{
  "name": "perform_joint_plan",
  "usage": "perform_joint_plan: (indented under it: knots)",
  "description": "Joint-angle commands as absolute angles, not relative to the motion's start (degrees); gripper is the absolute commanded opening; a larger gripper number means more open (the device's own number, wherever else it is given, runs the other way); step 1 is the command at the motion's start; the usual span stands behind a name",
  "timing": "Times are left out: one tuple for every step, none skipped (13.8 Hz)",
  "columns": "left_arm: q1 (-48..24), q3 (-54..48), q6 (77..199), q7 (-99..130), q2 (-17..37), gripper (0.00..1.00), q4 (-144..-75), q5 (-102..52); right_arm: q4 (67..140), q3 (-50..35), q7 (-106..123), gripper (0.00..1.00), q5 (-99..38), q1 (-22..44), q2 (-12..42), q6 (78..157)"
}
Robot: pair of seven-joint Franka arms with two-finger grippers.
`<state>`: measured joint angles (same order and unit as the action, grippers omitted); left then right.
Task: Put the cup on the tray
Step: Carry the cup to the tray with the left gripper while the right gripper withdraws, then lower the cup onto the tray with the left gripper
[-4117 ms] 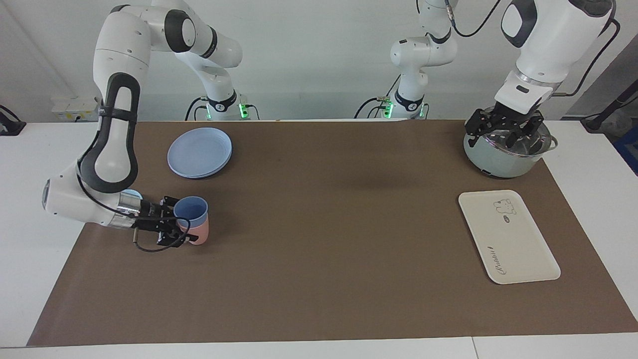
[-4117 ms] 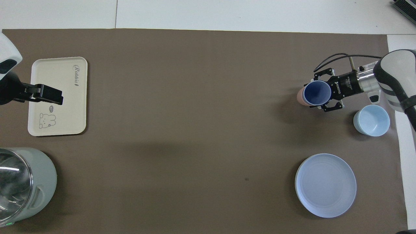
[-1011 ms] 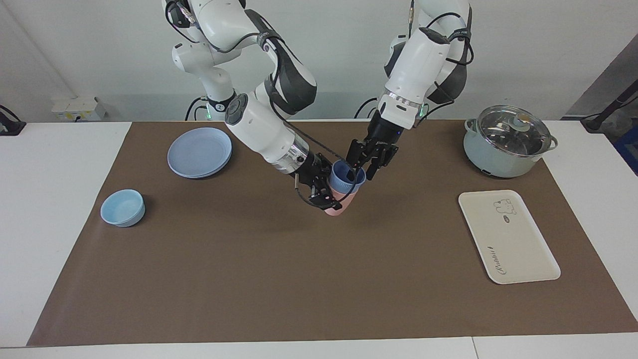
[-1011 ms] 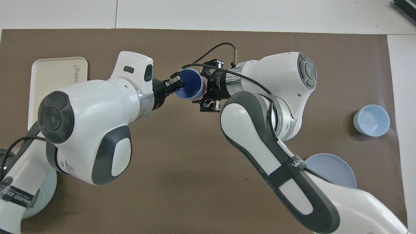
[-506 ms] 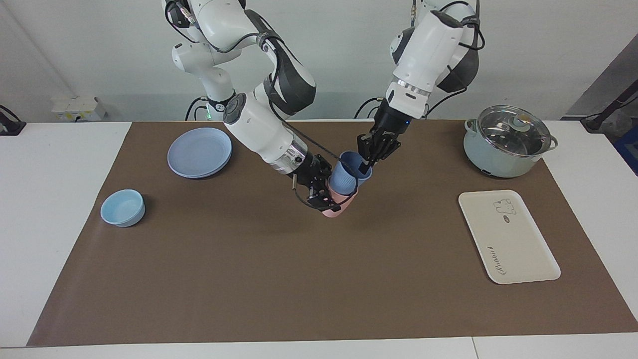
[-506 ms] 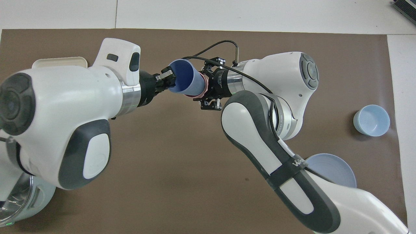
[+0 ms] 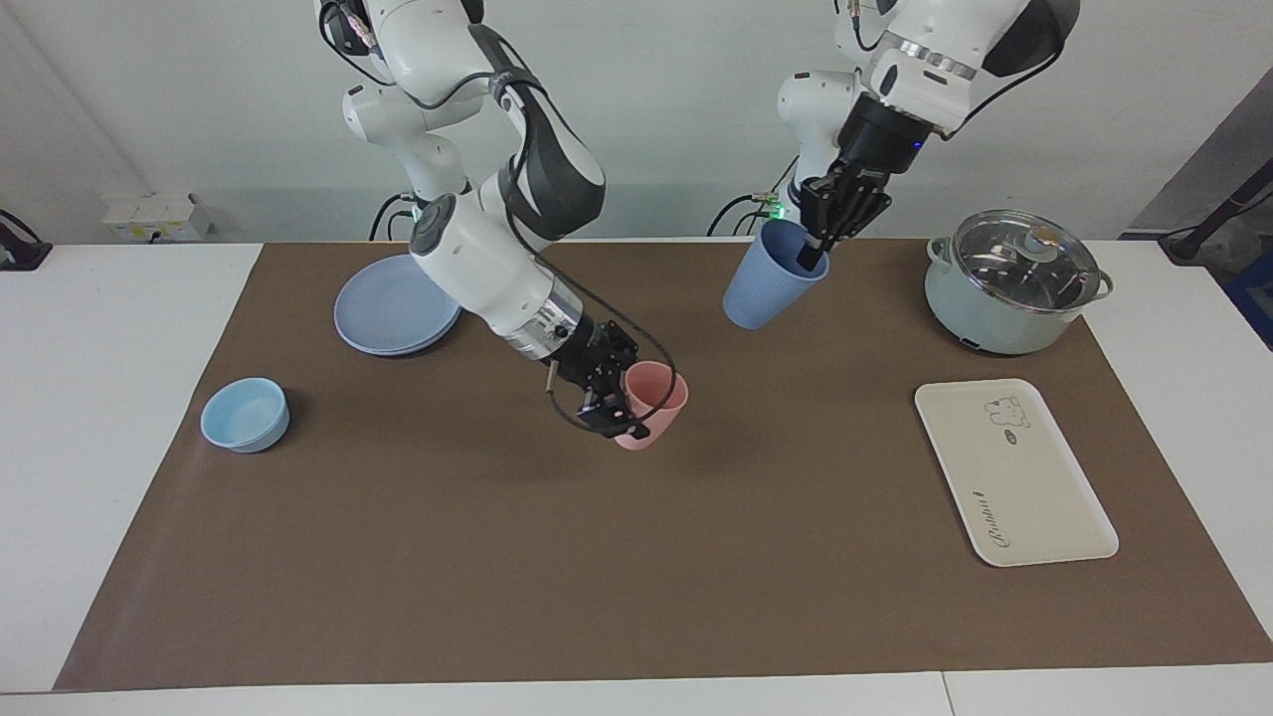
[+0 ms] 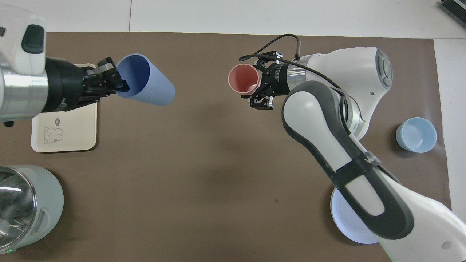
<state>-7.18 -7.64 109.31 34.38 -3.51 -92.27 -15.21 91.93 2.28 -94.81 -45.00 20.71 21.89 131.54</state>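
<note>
Brown mat, 2 arms raised: my left gripper (image 7: 818, 242) pinches the tilted cup (image 7: 761, 278) by its rim, with the tray (image 7: 1044, 507) below toward its own end; right gripper (image 7: 609, 398) clasps the pink tumbler (image 7: 651, 403).

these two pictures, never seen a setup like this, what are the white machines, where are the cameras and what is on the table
The white machines are two robot arms, each ending in a two-finger end effector. One picture faces the robots from across the table; the other looks steeply down from above their own end.

The left end effector is shut on the rim of the blue cup, tilted in the air. The right end effector grips the pink cup over the middle of the brown mat.

On the table: the cream tray with a bear print, empty, a lidded pot nearer to the robots than the tray, a round blue plate, and a small light-blue bowl.
</note>
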Motion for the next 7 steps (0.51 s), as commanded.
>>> perform_joint_plan:
  knots:
    - [0.15, -7.91, 109.06, 22.81, -5.61, 0.00, -97.18, -15.64, 96.40, 1.76, -91.24, 0.00, -47.90, 14.53, 20.30, 128.69]
    - [2.70, -7.82, 110.90, 17.37, -7.19, 0.00, -101.56, -15.73, 99.03, 1.76, -90.45, 0.00, -49.38, 12.33, 19.17, 127.80]
    - [5.86, -7.82, 113.53, 11.66, -7.99, 0.00, -105.17, -15.73, 102.18, 1.76, -88.35, 0.00, -52.18, 9.35, 18.12, 127.62]
    - [8.93, -7.91, 115.56, 6.56, -7.30, 0.00, -106.94, -15.73, 103.87, 1.76, -85.11, 0.00, -54.12, 7.58, 17.24, 127.27]
    - [11.31, -7.91, 117.75, 1.37, -5.64, 0.00, -107.48, -15.82, 105.71, 1.76, -82.99, 0.00, -54.40, 5.99, 16.53, 126.66]
    - [13.77, -7.91, 119.86, -2.94, -2.75, 0.00, -107.49, -16.08, 106.78, 1.76, -81.14, 0.00, -54.67, 3.80, 16.26, 126.13]
    - [15.54, -7.91, 122.06, -6.12, -0.20, 0.00, -107.32, -16.17, 107.31, 1.76, -78.34, 0.00, -55.36, 1.34, 16.35, 124.99]
